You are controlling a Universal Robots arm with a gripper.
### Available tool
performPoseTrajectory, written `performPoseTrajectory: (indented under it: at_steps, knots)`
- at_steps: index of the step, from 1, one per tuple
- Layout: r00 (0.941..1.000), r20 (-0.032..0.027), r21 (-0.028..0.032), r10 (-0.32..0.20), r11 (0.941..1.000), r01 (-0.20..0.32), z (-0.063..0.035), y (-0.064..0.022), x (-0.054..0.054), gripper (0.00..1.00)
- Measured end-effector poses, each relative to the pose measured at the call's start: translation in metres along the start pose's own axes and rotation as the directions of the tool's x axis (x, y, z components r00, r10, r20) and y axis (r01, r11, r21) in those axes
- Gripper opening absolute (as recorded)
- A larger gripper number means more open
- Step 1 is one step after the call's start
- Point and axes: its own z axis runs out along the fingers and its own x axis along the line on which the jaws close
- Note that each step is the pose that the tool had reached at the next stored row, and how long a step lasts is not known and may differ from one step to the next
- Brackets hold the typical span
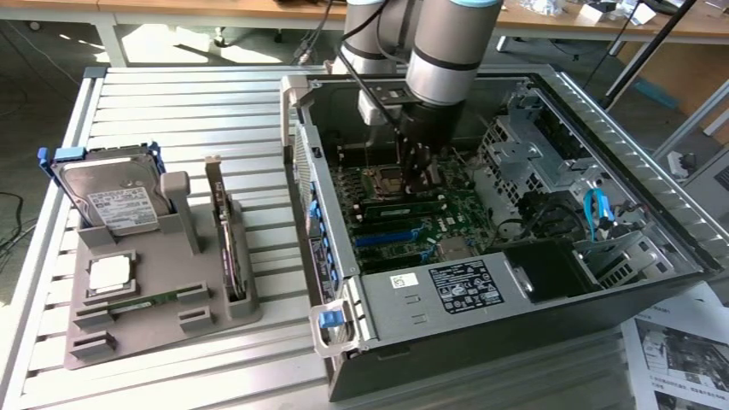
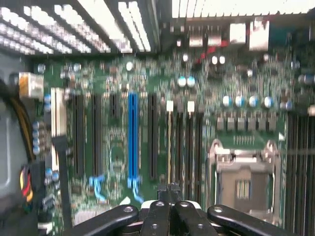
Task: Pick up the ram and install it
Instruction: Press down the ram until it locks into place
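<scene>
The gripper [image 1: 419, 175] hangs inside the open computer case [image 1: 638, 184], fingers pinched together over the motherboard [image 2: 123, 147], just beside the empty processor socket [image 2: 243, 179]. A ram [image 1: 401, 210] stick lies in a slot at the gripper's 6 o'clock in the exterior view. At 9 o'clock, well apart, sits the grey parts tray [image 1: 160, 320].

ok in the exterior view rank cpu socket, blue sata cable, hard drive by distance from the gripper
1. cpu socket, on the motherboard beside the gripper
2. blue sata cable, inside the case, toward the exterior view's right
3. hard drive, on the grey holder outside the case
</scene>
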Motion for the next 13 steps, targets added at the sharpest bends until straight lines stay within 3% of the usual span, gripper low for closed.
performPoseTrajectory:
  at_steps: [2,13]
  knots:
    - [1.0,0.0002,0.0,0.0,1.0,0.0,0.0018,0.0042,-0.001,0.11]
    - [1.0,-0.0002,-0.0002,0.0,1.0,0.0,0.0139,0.0049,-0.002,0.11]
